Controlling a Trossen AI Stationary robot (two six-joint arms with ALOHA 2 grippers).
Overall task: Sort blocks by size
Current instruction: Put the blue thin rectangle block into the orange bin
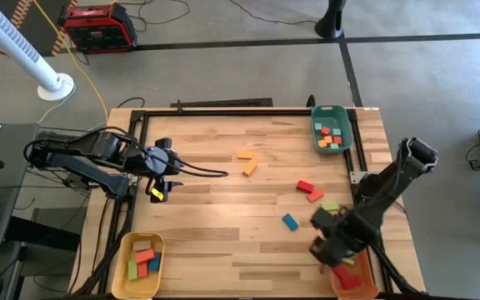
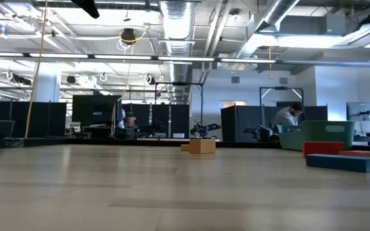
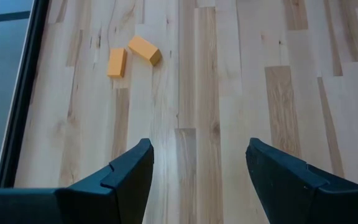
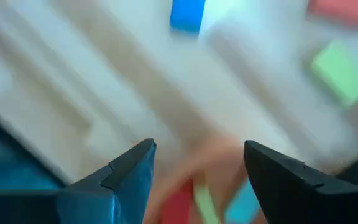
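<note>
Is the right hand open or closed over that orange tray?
Open. The right hand shows a wide, empty gap between its fingers, with the orange tray and its blocks below.

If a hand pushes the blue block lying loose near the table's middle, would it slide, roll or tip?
The small blue rectangular block lies flat with squared edges, so it would probably slide, not roll. It looks rigid. On the smooth wooden table it might twist if pushed off-centre.
</note>
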